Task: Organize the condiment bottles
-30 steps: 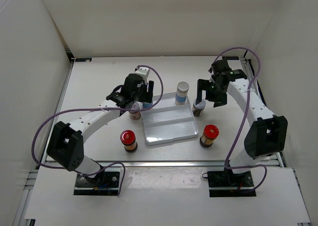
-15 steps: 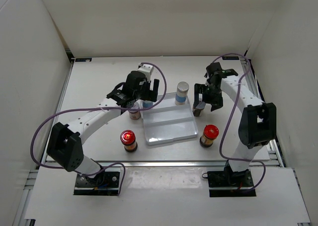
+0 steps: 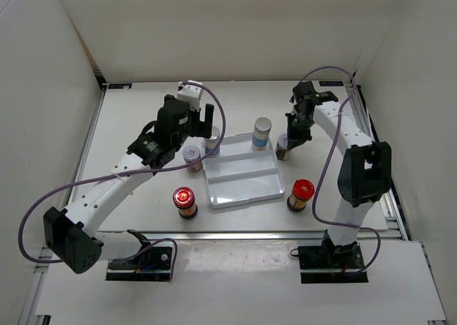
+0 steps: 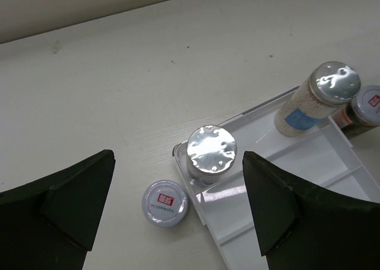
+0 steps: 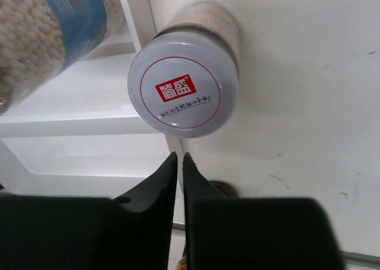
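The white tray [image 3: 243, 186] holds two tall white bottles, one at its back left corner [image 3: 212, 148] and one at the back right [image 3: 263, 133]. A short pale-lidded jar [image 3: 192, 156] stands just left of the tray. The other [image 3: 283, 149] stands at the tray's right edge. Red-capped jars stand front left [image 3: 184, 200] and front right [image 3: 300, 193]. My left gripper [image 3: 200, 128] is open and empty, raised above the corner bottle [image 4: 212, 151] and left short jar [image 4: 165, 203]. My right gripper [image 5: 180, 157] is shut and empty, just over the right short jar [image 5: 181, 92].
White walls close in the table on three sides. The tray's [image 4: 285, 181] front compartments hold nothing. The back right tall bottle [image 4: 323, 95] and the right short jar [image 4: 367, 105] show at the right of the left wrist view. Purple cables loop over both arms.
My left gripper has risen and drawn back to the left, off the corner tall bottle. My right gripper was open around the right short jar; it now is shut just above it.
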{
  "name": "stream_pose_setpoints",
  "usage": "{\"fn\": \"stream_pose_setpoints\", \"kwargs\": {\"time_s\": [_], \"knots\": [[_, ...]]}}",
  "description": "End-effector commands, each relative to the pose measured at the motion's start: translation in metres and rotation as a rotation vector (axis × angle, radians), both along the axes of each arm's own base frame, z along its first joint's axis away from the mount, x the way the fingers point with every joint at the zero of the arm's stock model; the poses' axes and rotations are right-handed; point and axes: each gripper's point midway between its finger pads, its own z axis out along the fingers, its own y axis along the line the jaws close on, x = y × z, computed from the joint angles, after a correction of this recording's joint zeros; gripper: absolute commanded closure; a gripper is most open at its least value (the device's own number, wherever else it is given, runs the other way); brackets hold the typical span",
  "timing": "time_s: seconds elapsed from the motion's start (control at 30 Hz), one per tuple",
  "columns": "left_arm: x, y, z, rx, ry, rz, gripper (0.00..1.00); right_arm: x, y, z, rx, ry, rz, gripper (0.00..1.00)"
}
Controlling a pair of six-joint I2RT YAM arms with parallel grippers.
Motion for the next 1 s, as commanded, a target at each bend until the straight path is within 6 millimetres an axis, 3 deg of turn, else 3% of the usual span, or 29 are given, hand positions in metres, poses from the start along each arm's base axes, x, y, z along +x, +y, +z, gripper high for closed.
{"fn": "stream_pose_setpoints", "kwargs": {"time_s": [0.0, 0.07, 0.13, 0.17, 0.2, 0.23, 0.27, 0.3, 0.4, 0.8, 0.97], "knots": [[-0.011, 0.027, -0.002, 0.039, -0.004, 0.093, 0.01, 0.011, -0.004, 0.034, -0.038, -0.109, -0.001, 0.93], [-0.014, 0.034, -0.011, 0.050, 0.013, 0.123, 0.01, 0.012, -0.005, 0.044, -0.052, -0.144, 0.000, 0.99], [-0.015, 0.038, -0.019, 0.060, 0.029, 0.143, 0.01, 0.010, 0.000, 0.049, -0.064, -0.164, 0.017, 0.99], [-0.016, 0.040, -0.023, 0.070, 0.036, 0.152, 0.01, 0.008, 0.004, 0.049, -0.066, -0.167, 0.041, 0.94], [-0.017, 0.043, -0.025, 0.081, 0.043, 0.160, 0.01, 0.005, 0.003, 0.048, -0.067, -0.164, 0.041, 0.81], [-0.017, 0.042, -0.025, 0.071, 0.045, 0.164, 0.01, 0.005, 0.003, 0.048, -0.067, -0.164, 0.041, 0.61], [-0.018, 0.045, -0.027, 0.081, 0.051, 0.173, 0.01, 0.005, 0.007, 0.046, -0.066, -0.166, 0.052, 0.27], [-0.018, 0.045, -0.031, 0.087, 0.058, 0.173, 0.01, 0.008, 0.008, 0.046, -0.062, -0.179, 0.051, 0.16], [-0.018, 0.047, -0.036, 0.094, 0.070, 0.186, 0.01, 0.017, 0.007, 0.038, -0.087, -0.172, 0.044, 0.00], [-0.020, 0.054, -0.035, 0.109, 0.070, 0.211, 0.01, 0.048, 0.011, 0.011, -0.133, -0.142, 0.036, 0.00], [-0.023, 0.057, -0.037, 0.118, 0.075, 0.220, 0.01, 0.047, 0.007, -0.003, -0.140, -0.113, 0.021, 0.00]]}}
